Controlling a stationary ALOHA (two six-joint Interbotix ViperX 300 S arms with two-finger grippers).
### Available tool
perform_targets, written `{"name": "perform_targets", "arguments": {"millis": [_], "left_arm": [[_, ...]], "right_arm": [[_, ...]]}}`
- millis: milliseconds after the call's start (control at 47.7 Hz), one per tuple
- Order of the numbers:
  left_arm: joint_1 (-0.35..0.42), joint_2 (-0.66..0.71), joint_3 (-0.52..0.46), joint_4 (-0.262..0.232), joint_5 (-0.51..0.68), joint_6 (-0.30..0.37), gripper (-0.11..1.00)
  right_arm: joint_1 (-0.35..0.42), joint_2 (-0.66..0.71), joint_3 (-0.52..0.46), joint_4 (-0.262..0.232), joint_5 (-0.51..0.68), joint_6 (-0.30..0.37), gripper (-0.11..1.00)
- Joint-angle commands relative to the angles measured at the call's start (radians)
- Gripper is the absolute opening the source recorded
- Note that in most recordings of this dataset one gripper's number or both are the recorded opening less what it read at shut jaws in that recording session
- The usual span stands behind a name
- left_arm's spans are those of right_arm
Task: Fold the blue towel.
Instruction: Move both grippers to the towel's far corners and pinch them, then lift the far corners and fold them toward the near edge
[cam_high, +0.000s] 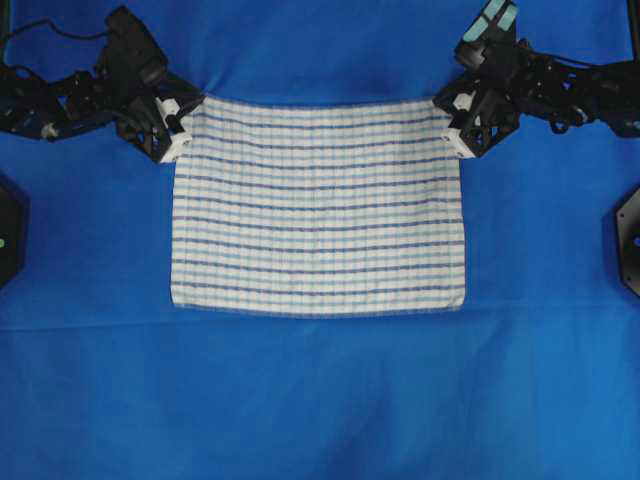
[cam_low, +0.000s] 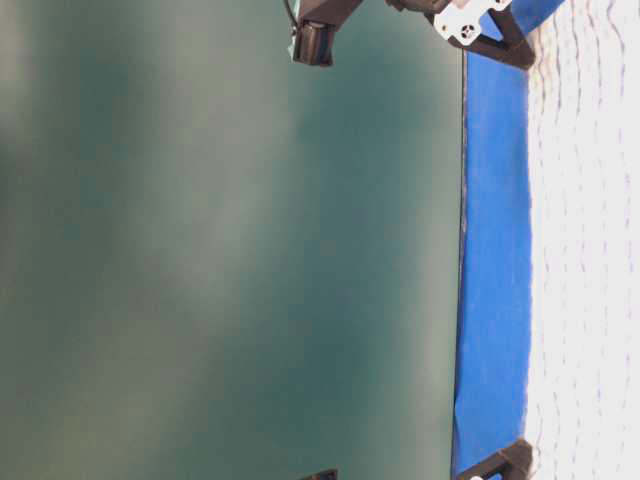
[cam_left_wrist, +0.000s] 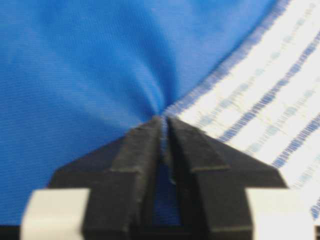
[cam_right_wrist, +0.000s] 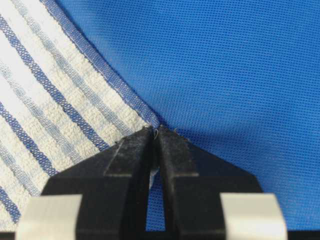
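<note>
The towel (cam_high: 318, 208) lies flat and unfolded mid-surface on the blue cover (cam_high: 320, 400), long axis running left to right, stripes along it. No fold is made yet. The left gripper (cam_left_wrist: 164, 121) has its jaws clamped on the far left corner, the right gripper (cam_right_wrist: 155, 131) on the far right; lifting and folding remain.
</note>
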Motion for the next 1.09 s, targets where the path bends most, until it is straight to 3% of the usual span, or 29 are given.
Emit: {"name": "perform_targets", "arguments": {"millis": [0, 482, 713, 880, 1069], "left_arm": [[-0.018, 0.006, 0.009, 0.005, 0.038, -0.002, 0.04], [-0.018, -0.176, 0.006, 0.005, 0.112, 0.029, 0.04], [-0.021, -0.186, 0.009, 0.005, 0.114, 0.028, 0.04], [-0.061, -0.201, 0.02, 0.005, 0.115, 0.015, 0.04], [-0.169, -0.255, 0.051, 0.005, 0.137, 0.014, 0.04]], "right_arm": [[-0.002, -0.009, -0.015, -0.002, 0.0, -0.002, 0.05], [-0.002, -0.138, -0.012, -0.002, 0.043, 0.006, 0.05], [0.012, -0.143, -0.003, 0.002, 0.043, 0.008, 0.05], [0.043, -0.156, 0.014, 0.011, 0.043, 0.015, 0.05], [0.133, -0.225, 0.064, 0.035, 0.061, 0.055, 0.05]]}}
